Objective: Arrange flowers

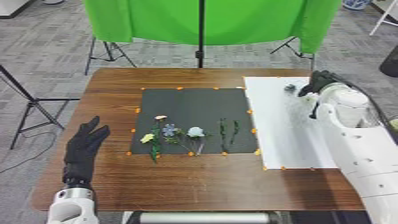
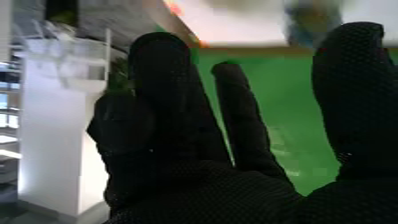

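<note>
In the head view my left hand (image 1: 84, 145) lies open left of the black mat (image 1: 195, 102). My right hand (image 1: 322, 82) is over the far part of the white sheet (image 1: 275, 125), beside a small blue-grey object (image 1: 290, 88). A small dark piece (image 1: 311, 98) hangs at its near side. In the right wrist view green leaves (image 2: 118, 77) stick out by the bent finger of my right hand (image 2: 195, 185); the grip itself is partly hidden. On the mat lie a yellow flower (image 1: 147, 137), a pink one (image 1: 161, 117), a blue one (image 1: 170, 129), a pale blue one (image 1: 195, 132) and green sprigs (image 1: 224, 135).
Orange markers edge the mat and sheet on the brown table (image 1: 178, 185). Beyond the far edge a green cloth (image 1: 151, 20) hangs behind a black stand (image 1: 200, 54). A tripod (image 1: 34, 102) stands left of the table.
</note>
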`<state>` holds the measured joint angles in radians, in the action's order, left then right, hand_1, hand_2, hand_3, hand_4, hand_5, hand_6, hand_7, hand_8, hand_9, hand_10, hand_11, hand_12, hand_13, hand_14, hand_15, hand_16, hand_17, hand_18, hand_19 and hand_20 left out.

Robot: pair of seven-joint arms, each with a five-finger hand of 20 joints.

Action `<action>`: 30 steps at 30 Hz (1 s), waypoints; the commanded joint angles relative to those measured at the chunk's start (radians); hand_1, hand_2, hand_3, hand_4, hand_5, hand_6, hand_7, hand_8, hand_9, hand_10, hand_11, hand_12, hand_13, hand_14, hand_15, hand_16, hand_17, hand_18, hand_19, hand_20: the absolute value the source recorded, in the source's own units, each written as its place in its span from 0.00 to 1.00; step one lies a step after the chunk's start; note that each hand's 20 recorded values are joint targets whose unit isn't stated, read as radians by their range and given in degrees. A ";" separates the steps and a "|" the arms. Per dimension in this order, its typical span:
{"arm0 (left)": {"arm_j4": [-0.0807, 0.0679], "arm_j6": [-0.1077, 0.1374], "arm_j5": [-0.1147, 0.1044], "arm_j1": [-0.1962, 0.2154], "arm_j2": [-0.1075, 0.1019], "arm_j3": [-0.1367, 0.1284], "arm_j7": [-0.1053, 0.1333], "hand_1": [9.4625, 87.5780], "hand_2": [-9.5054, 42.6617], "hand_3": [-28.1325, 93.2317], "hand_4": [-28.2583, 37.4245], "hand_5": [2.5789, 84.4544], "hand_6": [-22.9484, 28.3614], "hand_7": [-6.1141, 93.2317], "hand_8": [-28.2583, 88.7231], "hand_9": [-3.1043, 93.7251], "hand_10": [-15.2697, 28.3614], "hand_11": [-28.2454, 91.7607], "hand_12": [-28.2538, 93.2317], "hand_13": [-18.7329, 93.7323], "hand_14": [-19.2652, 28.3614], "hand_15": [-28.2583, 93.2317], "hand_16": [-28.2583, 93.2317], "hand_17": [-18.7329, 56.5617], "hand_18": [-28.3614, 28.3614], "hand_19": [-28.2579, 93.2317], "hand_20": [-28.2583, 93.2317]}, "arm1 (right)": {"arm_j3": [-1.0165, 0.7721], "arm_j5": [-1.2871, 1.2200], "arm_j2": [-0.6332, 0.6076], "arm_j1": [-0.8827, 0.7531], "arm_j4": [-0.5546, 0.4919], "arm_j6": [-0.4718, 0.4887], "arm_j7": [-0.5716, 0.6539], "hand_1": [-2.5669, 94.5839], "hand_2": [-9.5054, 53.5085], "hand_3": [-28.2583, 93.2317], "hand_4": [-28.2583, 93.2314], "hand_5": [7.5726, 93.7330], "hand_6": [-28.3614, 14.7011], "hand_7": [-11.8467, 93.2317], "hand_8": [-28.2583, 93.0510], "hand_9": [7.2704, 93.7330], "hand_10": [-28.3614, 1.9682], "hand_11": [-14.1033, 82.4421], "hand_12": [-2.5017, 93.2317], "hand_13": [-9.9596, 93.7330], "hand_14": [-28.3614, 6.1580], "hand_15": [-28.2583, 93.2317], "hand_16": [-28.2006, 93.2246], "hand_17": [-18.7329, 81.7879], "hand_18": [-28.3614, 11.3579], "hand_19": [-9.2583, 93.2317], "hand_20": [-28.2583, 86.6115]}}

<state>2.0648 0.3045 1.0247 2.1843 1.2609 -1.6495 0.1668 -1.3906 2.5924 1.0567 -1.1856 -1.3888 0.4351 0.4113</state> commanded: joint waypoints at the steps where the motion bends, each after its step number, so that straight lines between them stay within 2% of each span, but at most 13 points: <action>1: 0.002 -0.001 0.006 0.008 0.000 -0.004 -0.008 0.12 0.28 0.75 0.00 0.45 0.52 0.13 0.19 0.50 0.63 0.35 0.33 0.48 0.71 0.32 0.27 0.30 0.72 0.27 0.39 | -0.012 0.084 0.032 -0.060 0.088 -0.144 -0.081 0.44 0.00 0.76 0.09 0.49 0.65 0.26 0.17 0.59 0.38 0.27 0.25 0.82 0.57 0.76 0.49 0.71 0.31 1.00 0.69; 4: 0.002 0.001 0.004 0.011 0.000 -0.004 -0.010 0.12 0.28 0.76 0.00 0.45 0.52 0.13 0.19 0.51 0.63 0.35 0.33 0.48 0.71 0.32 0.27 0.30 0.72 0.27 0.39 | -0.026 0.109 0.036 -0.077 0.119 -0.233 -0.143 0.50 0.00 0.77 0.07 0.57 0.71 0.30 0.15 0.72 0.49 0.32 0.24 0.88 0.67 0.76 0.49 0.75 0.37 1.00 0.71; 6: 0.004 0.001 0.004 0.012 0.003 -0.004 -0.010 0.12 0.28 0.75 0.00 0.45 0.52 0.13 0.19 0.51 0.63 0.35 0.32 0.48 0.71 0.32 0.27 0.30 0.72 0.27 0.39 | -0.021 0.101 0.023 -0.088 0.131 -0.339 -0.156 0.52 0.00 0.77 0.06 0.61 0.74 0.31 0.15 0.78 0.52 0.33 0.25 0.90 0.70 0.75 0.49 0.77 0.39 1.00 0.72; 8: 0.003 0.002 0.005 0.012 0.003 -0.003 -0.007 0.12 0.28 0.76 0.00 0.45 0.52 0.13 0.19 0.51 0.63 0.35 0.33 0.48 0.71 0.32 0.27 0.30 0.72 0.27 0.39 | -0.011 0.080 0.003 -0.086 0.119 -0.397 -0.156 0.61 0.00 0.70 0.07 0.72 0.74 0.35 0.25 0.91 0.60 0.29 0.35 0.95 0.75 0.74 0.50 0.80 0.41 1.00 0.74; 9: 0.003 0.003 0.004 0.013 0.003 -0.003 -0.006 0.12 0.28 0.75 0.00 0.45 0.52 0.13 0.19 0.51 0.63 0.35 0.33 0.48 0.71 0.32 0.27 0.30 0.72 0.27 0.39 | 0.000 0.067 -0.010 -0.082 0.110 -0.435 -0.155 0.64 0.00 0.69 0.07 0.77 0.73 0.36 0.27 0.95 0.62 0.29 0.37 0.96 0.77 0.74 0.50 0.82 0.41 1.00 0.74; 15: -0.001 0.000 0.003 0.013 0.003 0.000 0.000 0.12 0.28 0.76 0.00 0.45 0.52 0.13 0.19 0.51 0.63 0.35 0.33 0.48 0.71 0.32 0.27 0.30 0.72 0.27 0.39 | 0.069 -0.075 -0.095 -0.081 -0.071 -0.515 -0.139 0.66 0.00 0.69 0.07 0.82 0.70 0.35 0.29 0.98 0.67 0.31 0.38 0.98 0.80 0.73 0.50 0.84 0.43 1.00 0.75; 19: -0.002 -0.005 0.003 0.010 0.004 0.005 -0.002 0.12 0.28 0.76 0.00 0.46 0.52 0.13 0.19 0.51 0.63 0.35 0.33 0.48 0.71 0.32 0.27 0.30 0.72 0.27 0.39 | 0.159 -0.157 -0.120 -0.076 -0.208 -0.468 -0.151 0.65 0.00 0.69 0.07 0.82 0.70 0.35 0.29 0.98 0.68 0.31 0.38 0.99 0.80 0.73 0.51 0.84 0.44 1.00 0.76; 23: -0.004 -0.008 0.005 0.003 0.003 0.009 -0.002 0.12 0.28 0.76 0.00 0.46 0.52 0.13 0.19 0.51 0.63 0.35 0.33 0.48 0.71 0.32 0.27 0.30 0.72 0.27 0.39 | 0.252 -0.224 -0.113 -0.073 -0.288 -0.378 -0.184 0.65 0.00 0.69 0.08 0.82 0.70 0.35 0.30 0.98 0.68 0.30 0.39 0.98 0.80 0.73 0.51 0.84 0.44 1.00 0.76; 30: -0.010 -0.022 0.009 -0.010 0.006 0.016 -0.013 0.12 0.28 0.76 0.00 0.45 0.52 0.13 0.19 0.51 0.63 0.35 0.33 0.48 0.71 0.32 0.27 0.30 0.72 0.27 0.39 | 0.397 -0.238 -0.069 -0.024 -0.269 -0.277 -0.234 0.65 0.00 0.69 0.08 0.81 0.70 0.34 0.30 0.98 0.67 0.30 0.39 0.98 0.80 0.73 0.51 0.84 0.44 1.00 0.76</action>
<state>2.0640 0.3024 1.0257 2.1800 1.2607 -1.6443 0.1664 -1.1112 2.3583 0.9148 -1.2352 -1.6825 0.1059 0.2313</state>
